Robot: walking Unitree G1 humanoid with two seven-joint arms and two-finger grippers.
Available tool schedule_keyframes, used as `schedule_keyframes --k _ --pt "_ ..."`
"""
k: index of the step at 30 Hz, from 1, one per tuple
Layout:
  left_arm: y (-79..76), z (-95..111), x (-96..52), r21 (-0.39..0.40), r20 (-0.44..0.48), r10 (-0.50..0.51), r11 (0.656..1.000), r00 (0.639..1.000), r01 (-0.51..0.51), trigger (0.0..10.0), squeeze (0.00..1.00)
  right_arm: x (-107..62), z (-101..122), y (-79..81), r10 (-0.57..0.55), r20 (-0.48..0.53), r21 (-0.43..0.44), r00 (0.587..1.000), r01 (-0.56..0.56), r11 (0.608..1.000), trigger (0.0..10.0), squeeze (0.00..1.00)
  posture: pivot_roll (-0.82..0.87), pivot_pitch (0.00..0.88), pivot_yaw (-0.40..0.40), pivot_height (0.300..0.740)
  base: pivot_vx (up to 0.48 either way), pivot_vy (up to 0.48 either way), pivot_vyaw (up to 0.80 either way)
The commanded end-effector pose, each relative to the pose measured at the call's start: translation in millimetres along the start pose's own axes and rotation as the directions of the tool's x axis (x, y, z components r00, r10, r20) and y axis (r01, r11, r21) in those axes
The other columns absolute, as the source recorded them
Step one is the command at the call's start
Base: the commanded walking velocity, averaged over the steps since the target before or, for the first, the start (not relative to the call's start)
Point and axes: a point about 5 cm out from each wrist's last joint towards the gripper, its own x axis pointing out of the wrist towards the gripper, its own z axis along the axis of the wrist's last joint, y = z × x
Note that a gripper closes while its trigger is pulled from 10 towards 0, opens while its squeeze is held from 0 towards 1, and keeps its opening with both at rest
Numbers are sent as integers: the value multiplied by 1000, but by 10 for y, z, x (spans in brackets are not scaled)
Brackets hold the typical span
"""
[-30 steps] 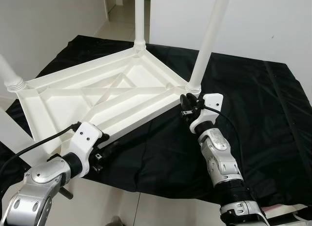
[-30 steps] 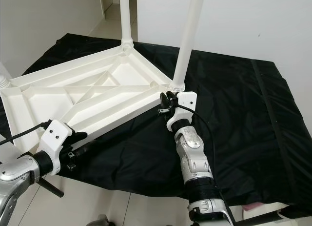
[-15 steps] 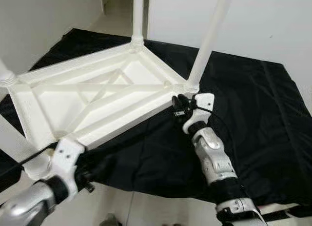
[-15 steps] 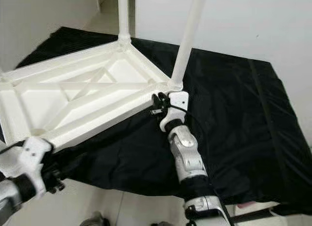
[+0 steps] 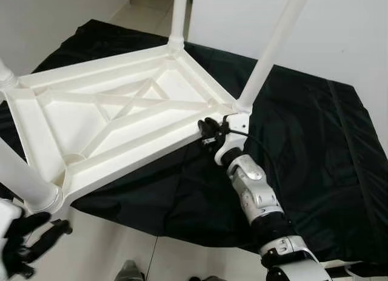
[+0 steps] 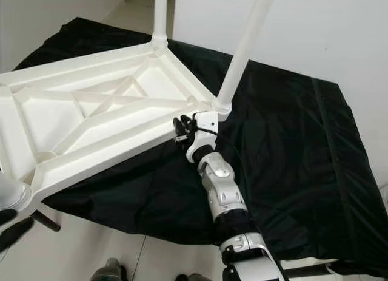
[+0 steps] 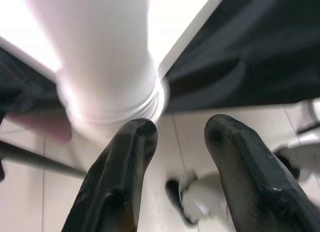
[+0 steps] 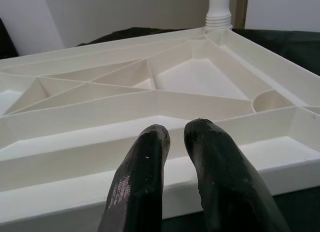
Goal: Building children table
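Left eye view shows the white plastic children's tabletop (image 5: pixel 115 120) lying upside down, ribbed underside up, on a worktop draped in black cloth (image 5: pixel 315 147). Its near left corner overhangs the worktop's edge above the pale tiled floor (image 5: pixel 109 253).

Four round white plastic legs stand in the corner sockets: the far leg (image 5: pixel 179 17), the right leg (image 5: pixel 273 47), the near left leg (image 5: pixel 21 178), and the top of a leg at the far left corner (image 5: pixel 5 79), cut off by the frame edge. So all four legs appear to be fitted, though whether each is screwed fully home cannot be judged; the threaded collar of the near left leg (image 7: pixel 112 99) looks seated in the left wrist view, which is blurred.

The right hand (image 5: pixel 209 131) sits at the tabletop's near right rim, just beside the right leg's socket. In the right wrist view its black fingers (image 8: pixel 145 182) lie almost together, over the rim, with nothing between them that I can make out, so it seems to steady the top and not grip it.

The left hand (image 5: pixel 27 235) is held out past the worktop's edge, just beside the near left leg, its fingers (image 7: pixel 125 167) spread apart and empty.

What seems left is a last tightening, if any, and turning the table upright onto its legs.
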Motion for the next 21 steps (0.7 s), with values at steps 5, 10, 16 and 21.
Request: schedule_keyframes --k 5,10,16,21 --pt "241 -90 -169 43 -101 77 996 992 -73 10000 0 -3 -34 -20 -12 3 11 1000 12 1000 10000 0 422 92 -100 740 0 0 0" --pt "507 -69 -281 87 -148 175 983 973 -163 10000 0 -13 -47 -39 -24 9 13 1000 24 1000 10000 0 413 76 -85 740 0 0 0" --pt "820 150 -157 149 -32 369 921 929 -360 10000 0 -21 -42 -70 -45 19 12 999 45 999 10000 0 398 63 -73 740 0 0 0" --pt "918 291 -41 167 52 454 874 890 -456 10000 0 -25 -40 -80 -52 24 10 998 51 999 10000 0 388 60 -70 740 0 0 0"
